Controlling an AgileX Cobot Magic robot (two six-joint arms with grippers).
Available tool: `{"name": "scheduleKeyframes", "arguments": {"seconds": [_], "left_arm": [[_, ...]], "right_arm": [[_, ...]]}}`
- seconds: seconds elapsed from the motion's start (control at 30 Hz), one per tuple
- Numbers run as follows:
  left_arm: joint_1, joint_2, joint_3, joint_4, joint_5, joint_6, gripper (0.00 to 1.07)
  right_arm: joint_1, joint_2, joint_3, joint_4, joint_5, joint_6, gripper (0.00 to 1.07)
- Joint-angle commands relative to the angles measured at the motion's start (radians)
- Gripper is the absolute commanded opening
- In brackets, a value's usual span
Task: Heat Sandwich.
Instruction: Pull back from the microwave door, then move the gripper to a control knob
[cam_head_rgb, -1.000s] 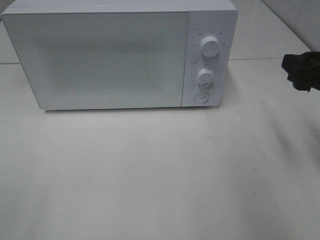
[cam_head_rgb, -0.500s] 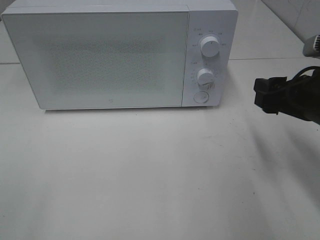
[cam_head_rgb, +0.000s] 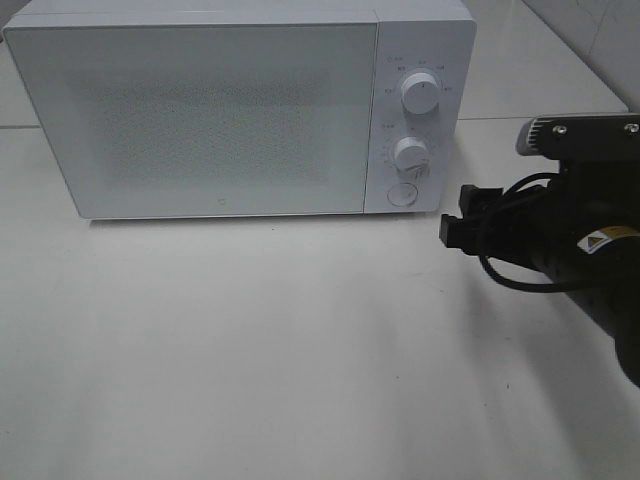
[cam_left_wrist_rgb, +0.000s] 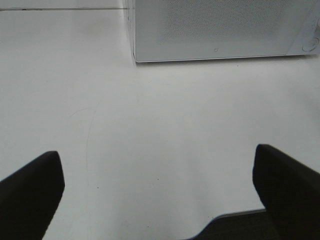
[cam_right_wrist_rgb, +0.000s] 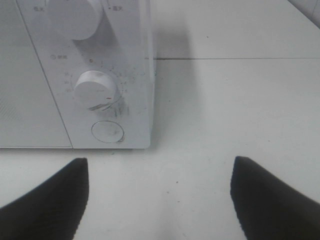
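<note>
Reaching: right arm (cam_head_rgb: 565, 240) has come in from the far right edge of the high view and now sits just right of the microwave (cam_head_rgb: 200, 110), its tip about level with the round button (cam_head_rgb: 401, 194).
Right jaws: released, spread apart, nothing between them. The wrist view faces the lower knob (cam_right_wrist_rgb: 95, 90) with the button just under it.
Left jaws: released wide and empty, over bare counter (cam_left_wrist_rgb: 150, 130) near the microwave's front left corner. That arm does not show in the high view.
Microwave: door shut, same spot on the counter as a second ago. Upper knob (cam_head_rgb: 421, 93) and lower knob not touched.
Sandwich: not visible in any view. The door is frosted, so cannot tell if it is inside.
Meaning: likely lining up on the control panel, either to press the button or to turn a knob. Cannot tell which yet.
Risk: with the jaws this wide, one tip could clip the lower knob on a button press.
</note>
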Motion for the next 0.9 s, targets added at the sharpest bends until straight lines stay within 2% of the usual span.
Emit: {"name": "scheduleKeyframes", "arguments": {"seconds": [0.03,0.23,0.57,0.7,0.9], "left_arm": [[0.002,-0.018,0.002,-0.002,-0.012,-0.002,0.97],[0.002,-0.018,0.002,-0.002,-0.012,-0.002,0.97],[0.002,-0.018,0.002,-0.002,-0.012,-0.002,0.97],[0.002,-0.018,0.002,-0.002,-0.012,-0.002,0.97],[0.002,-0.018,0.002,-0.002,-0.012,-0.002,0.97]], "right_arm": [[0.066,0.063,-0.046,0.035,-0.040,-0.015,0.76],[0.122,0.126,-0.109,0.084,-0.059,-0.047,0.76],[0.124,0.190,-0.184,0.085,-0.117,-0.060,0.76],[0.121,0.265,-0.225,0.079,-0.208,-0.017,0.76],[0.109,0.311,-0.275,0.062,-0.200,-0.017,0.76]]}}
